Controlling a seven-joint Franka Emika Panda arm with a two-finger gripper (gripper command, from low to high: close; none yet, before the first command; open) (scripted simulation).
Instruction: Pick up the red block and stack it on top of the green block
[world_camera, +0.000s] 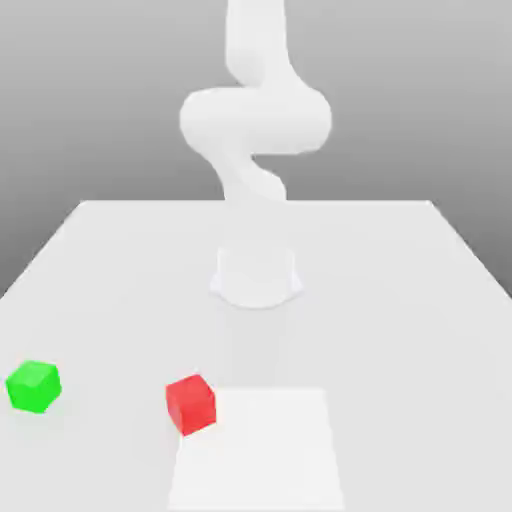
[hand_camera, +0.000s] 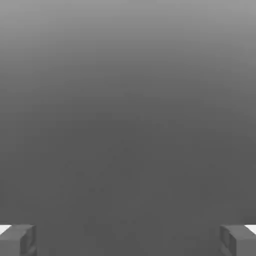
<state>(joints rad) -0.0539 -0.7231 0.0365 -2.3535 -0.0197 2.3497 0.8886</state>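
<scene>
The red block (world_camera: 190, 403) rests on the white table (world_camera: 400, 300) near its front, a little to the exterior view's left of centre. The green block (world_camera: 34, 386) sits by itself on the table at the far left of that view, well apart from the red one. In the hand view my gripper (hand_camera: 128, 241) is open: two grey fingertips (hand_camera: 20, 240) stand far apart at the frame's edges. Nothing is between them, and behind them lies plain grey background with neither block in sight.
The white arm rises from its round base (world_camera: 256, 275) at the table's middle and bends overhead. A pale white rectangular patch (world_camera: 255, 450) lies at the front centre, just to the right of the red block.
</scene>
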